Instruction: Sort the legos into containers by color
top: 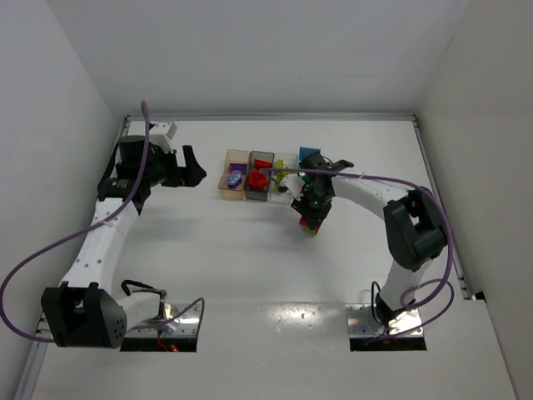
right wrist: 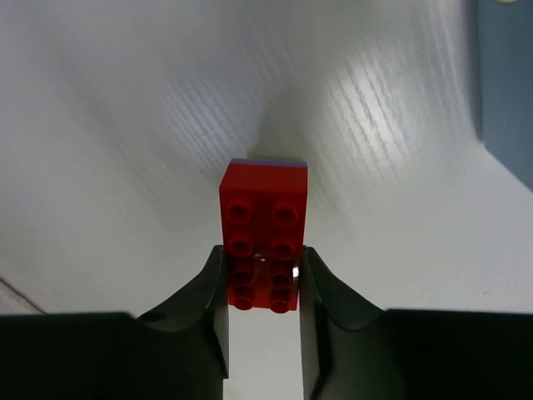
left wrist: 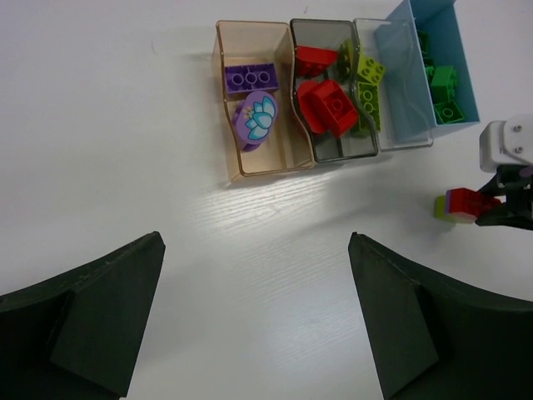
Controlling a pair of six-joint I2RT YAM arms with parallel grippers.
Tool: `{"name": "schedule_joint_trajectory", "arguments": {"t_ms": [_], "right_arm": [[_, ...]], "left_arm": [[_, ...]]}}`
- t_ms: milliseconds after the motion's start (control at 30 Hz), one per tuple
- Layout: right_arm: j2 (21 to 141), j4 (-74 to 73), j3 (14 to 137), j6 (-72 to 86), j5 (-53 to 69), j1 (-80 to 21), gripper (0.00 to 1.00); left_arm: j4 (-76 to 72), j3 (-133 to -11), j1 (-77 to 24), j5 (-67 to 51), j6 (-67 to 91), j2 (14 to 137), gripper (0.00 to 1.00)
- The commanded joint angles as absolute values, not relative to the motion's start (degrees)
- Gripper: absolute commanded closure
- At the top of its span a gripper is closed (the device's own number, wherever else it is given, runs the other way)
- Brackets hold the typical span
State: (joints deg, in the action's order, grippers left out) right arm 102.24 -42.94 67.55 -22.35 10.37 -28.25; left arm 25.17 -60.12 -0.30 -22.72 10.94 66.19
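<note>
Black fingers of the right gripper (right wrist: 262, 271) are pinched onto the near end of a red brick (right wrist: 264, 221). It tops a small stack (left wrist: 456, 204) with purple and lime layers beneath. That stack is on the table (left wrist: 125, 125) near the light blue bin (left wrist: 466, 83); whether it rests there or hangs just clear is hard to tell. The left gripper (left wrist: 256, 237) hovers wide open and empty. A mixed stack is being picked, so the next move likely calls for separating the layers before red goes to the dark grey bin (left wrist: 341, 154).

Bright even light, soft glare
</note>
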Motion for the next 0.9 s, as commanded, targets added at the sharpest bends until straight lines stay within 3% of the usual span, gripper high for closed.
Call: {"name": "schedule_joint_trajectory", "arguments": {"t_ms": [0, 133, 333, 433, 700, 867], "right_arm": [[102.0, -41.4, 71.6, -21.5, 9.5, -28.1, 0.95], [98.6, -45.8, 76.5, -20.2, 15.8, -26.5, 0.98], [101.5, -55.3, 90.3, -17.2, 53.2, -19.5, 0.99], [105.8, -55.4, 93.9, -15.1, 67.3, -17.7, 0.98], [113.7, -41.2, 96.8, 1.9, 84.4, -17.1, 0.97], [116.8, -31.1, 99.0, 11.5, 85.5, -18.5, 0.97]], "left_arm": [[24.3, -59.1, 0.0, -25.6, 10.2, 64.1, 0.0], [23.6, -55.2, 0.0, -37.1, 9.6, 62.5, 0.0], [20.2, -52.2, -0.7, -66.7, 10.6, 65.9, 0.0], [19.7, -53.7, -1.4, -72.8, 10.6, 70.4, 0.0], [16.3, -58.9, -3.0, -70.3, 9.7, 74.1, 0.0], [15.8, -62.2, -3.5, -69.7, 9.7, 77.6, 0.0]]}}
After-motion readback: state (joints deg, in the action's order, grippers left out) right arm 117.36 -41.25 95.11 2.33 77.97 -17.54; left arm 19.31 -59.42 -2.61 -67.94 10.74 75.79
